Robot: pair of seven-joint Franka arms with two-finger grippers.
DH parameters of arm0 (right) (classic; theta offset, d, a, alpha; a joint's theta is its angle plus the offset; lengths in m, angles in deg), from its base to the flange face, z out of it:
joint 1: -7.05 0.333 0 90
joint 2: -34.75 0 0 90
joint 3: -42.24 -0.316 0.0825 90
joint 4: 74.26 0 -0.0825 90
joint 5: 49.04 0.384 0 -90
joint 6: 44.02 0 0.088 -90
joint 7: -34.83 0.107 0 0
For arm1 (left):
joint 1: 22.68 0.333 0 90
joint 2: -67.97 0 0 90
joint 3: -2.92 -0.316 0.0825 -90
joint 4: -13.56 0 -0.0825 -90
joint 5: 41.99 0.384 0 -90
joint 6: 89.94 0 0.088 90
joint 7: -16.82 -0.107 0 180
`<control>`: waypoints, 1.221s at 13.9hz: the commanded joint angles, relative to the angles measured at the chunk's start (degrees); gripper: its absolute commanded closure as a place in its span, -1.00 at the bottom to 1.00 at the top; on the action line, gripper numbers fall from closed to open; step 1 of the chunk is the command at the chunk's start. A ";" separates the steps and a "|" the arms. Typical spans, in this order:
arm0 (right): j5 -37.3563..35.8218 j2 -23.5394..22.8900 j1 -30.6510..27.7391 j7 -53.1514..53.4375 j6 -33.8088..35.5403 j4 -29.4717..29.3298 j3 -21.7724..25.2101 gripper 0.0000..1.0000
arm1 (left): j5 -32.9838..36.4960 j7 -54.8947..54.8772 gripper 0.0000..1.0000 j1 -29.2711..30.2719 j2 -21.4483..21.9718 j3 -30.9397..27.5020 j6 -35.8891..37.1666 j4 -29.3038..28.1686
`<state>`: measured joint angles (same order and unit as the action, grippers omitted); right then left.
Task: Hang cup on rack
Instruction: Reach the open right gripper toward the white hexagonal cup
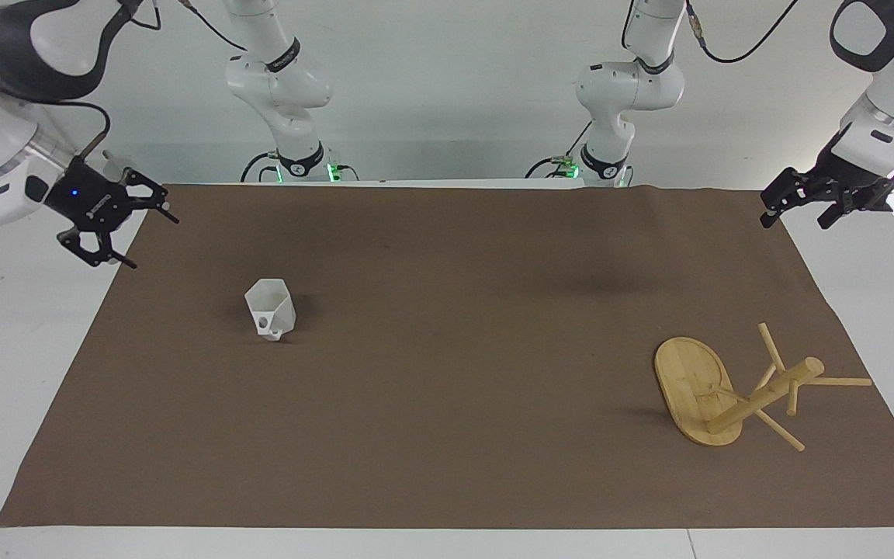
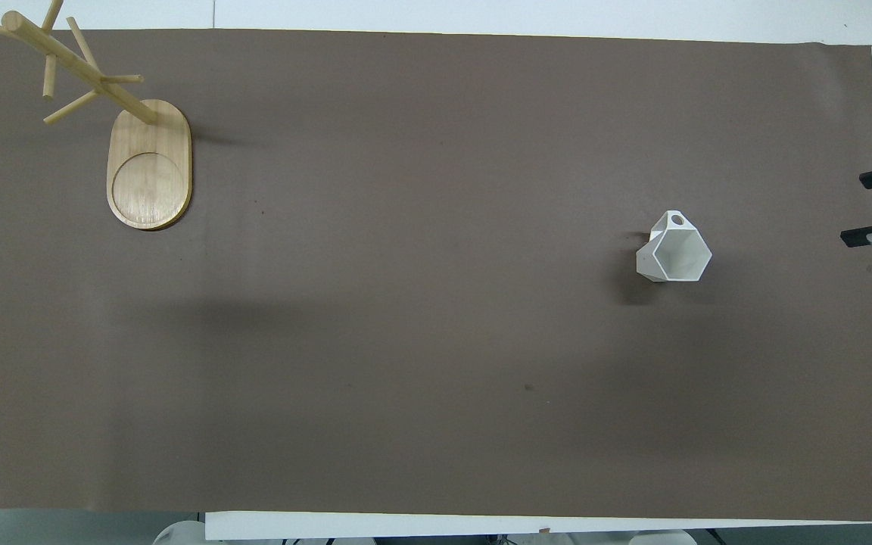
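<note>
The cup (image 1: 270,309) is standing upright on the desk (image 1: 447,349) toward the right arm's end, well apart from the rack (image 1: 734,392); it is looking light, rigid, smooth and likely breakable, so gripping across a wall beside the handle seems safest; the right pincer (image 1: 148,233) is hanging spread wide over the desk's edge; the left pincer (image 1: 795,216) is waiting, also parted.
</note>
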<state>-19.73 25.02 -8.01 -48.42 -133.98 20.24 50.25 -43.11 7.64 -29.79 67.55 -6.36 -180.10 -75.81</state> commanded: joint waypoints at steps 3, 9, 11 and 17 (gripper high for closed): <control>17.68 -15.38 -8.83 -30.95 5.04 -0.28 -0.62 -0.99 | 1.03 0.66 -1.00 -0.01 1.29 0.23 -0.89 -1.77; 27.10 -20.42 -8.76 -58.47 8.84 11.83 -0.71 -0.99 | 1.03 0.66 -1.00 -0.01 1.29 0.23 -0.89 -1.77; 27.47 -20.06 -8.50 -63.50 8.84 14.04 -0.80 -0.99 | 1.03 0.66 -1.00 -0.01 1.29 0.23 -0.89 -1.69; 33.35 -18.92 -5.69 -66.42 4.09 19.59 -1.24 -0.99 | 1.03 0.66 -1.00 -0.01 1.29 0.23 -0.89 -1.69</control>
<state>11.32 4.02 -14.55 -113.93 -127.69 37.28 49.22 -43.11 7.65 -29.79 67.55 -6.36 -180.10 -75.81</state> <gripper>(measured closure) 0.004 0.000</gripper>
